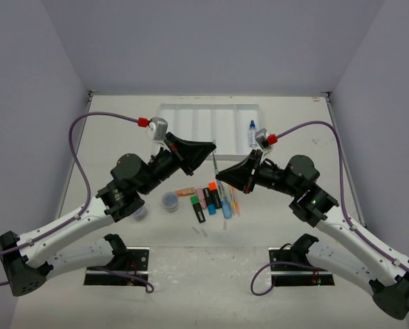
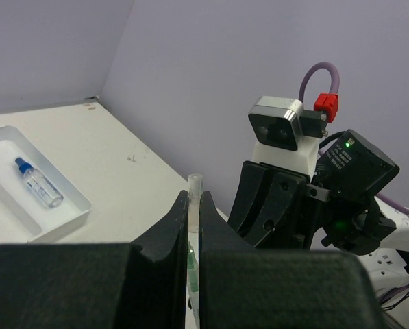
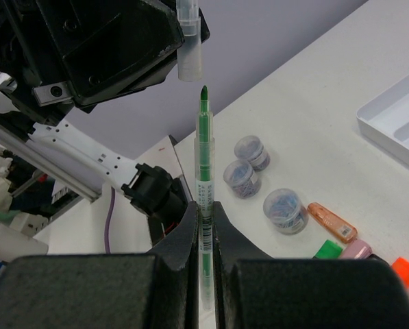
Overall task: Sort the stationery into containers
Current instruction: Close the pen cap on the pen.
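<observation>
My left gripper (image 1: 211, 153) is shut on a clear pen cap (image 2: 194, 199), seen from the right wrist view as well (image 3: 188, 42). My right gripper (image 1: 222, 175) is shut on a thin green pen (image 3: 204, 157), whose bare tip points at the cap just short of it. Both are held above the table. Chunky highlighters (image 1: 205, 200) and thin pens (image 1: 229, 201) lie below. Three round clear tubs (image 3: 285, 209) stand near an orange highlighter (image 3: 333, 221). The white tray (image 1: 190, 123) lies at the back, with the blue-capped bottle (image 1: 251, 133) in its right compartment.
The two arms meet nose to nose over the table's middle. The tray's other compartments show nothing in them. Purple cables loop from each wrist. The table's back edge (image 2: 163, 171) runs close behind the tray in the left wrist view.
</observation>
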Action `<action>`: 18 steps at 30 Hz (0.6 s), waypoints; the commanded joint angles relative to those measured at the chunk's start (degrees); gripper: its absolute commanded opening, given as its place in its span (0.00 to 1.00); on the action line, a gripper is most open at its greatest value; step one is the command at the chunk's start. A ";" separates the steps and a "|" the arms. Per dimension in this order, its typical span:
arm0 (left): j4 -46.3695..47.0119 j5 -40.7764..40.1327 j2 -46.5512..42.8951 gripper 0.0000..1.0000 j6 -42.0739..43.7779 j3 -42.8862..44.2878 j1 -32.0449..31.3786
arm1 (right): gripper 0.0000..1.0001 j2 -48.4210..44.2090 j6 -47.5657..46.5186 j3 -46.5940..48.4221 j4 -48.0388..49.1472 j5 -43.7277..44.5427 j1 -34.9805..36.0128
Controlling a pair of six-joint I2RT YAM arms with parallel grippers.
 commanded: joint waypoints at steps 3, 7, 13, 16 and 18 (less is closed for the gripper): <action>3.56 0.86 0.12 0.00 0.98 -0.95 0.24 | 0.00 -0.89 0.02 2.05 0.98 1.70 0.36; 3.70 0.50 -0.05 0.00 1.19 -1.17 0.24 | 0.00 -0.84 -0.07 2.29 0.65 1.52 0.27; 4.10 0.21 0.04 0.00 0.84 -1.49 0.24 | 0.00 -0.89 -0.01 1.81 0.87 1.37 0.27; 4.22 0.07 -0.14 0.00 0.76 -1.70 0.24 | 0.00 -1.10 0.11 1.69 0.82 1.78 0.27; 4.13 -0.26 -0.36 0.00 0.89 -1.65 0.24 | 0.00 -1.15 0.20 1.64 0.82 1.65 0.27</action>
